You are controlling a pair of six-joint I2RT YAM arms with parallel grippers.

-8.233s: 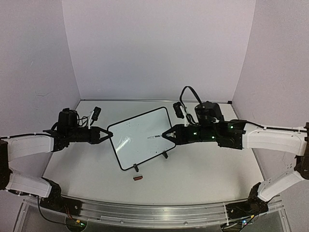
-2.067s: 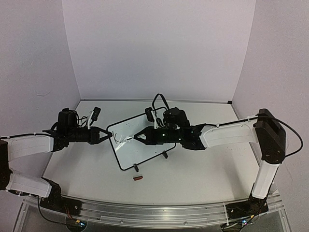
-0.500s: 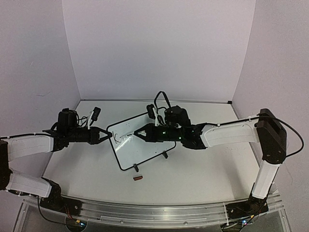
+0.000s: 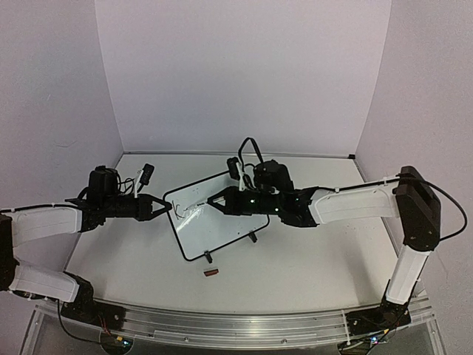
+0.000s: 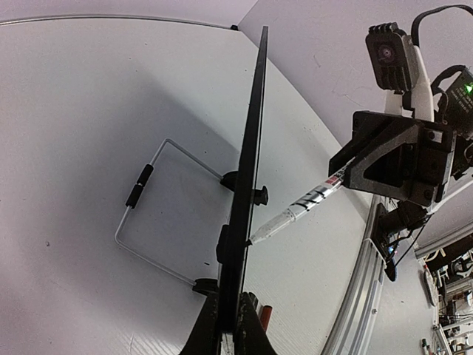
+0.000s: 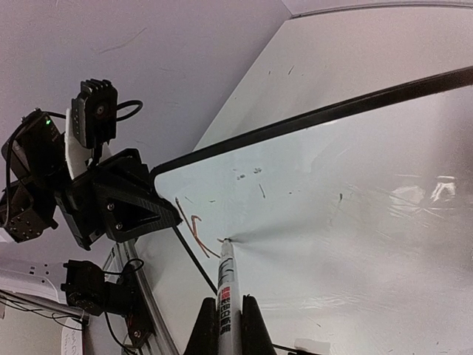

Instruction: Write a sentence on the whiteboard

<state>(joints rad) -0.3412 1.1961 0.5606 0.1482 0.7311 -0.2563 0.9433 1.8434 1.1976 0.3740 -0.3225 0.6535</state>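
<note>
The whiteboard stands tilted on the table, white with a thin black rim. My left gripper is shut on its left edge; in the left wrist view the board shows edge-on between my jaws. My right gripper is shut on a white marker whose tip touches the board near its upper left corner. The sentence is only a first letter, a dark "k", with a short new stroke at the marker tip. The marker also shows in the left wrist view.
A small red and black eraser lies on the table in front of the board. A wire stand props the board from behind. Faint old marks dot the board surface. The metal rail runs along the near table edge.
My right arm reached from the board's right side to its upper left. The "k" appeared, and the marker tip has shifted a little right and up since half a second ago. The left arm is unmoved.
</note>
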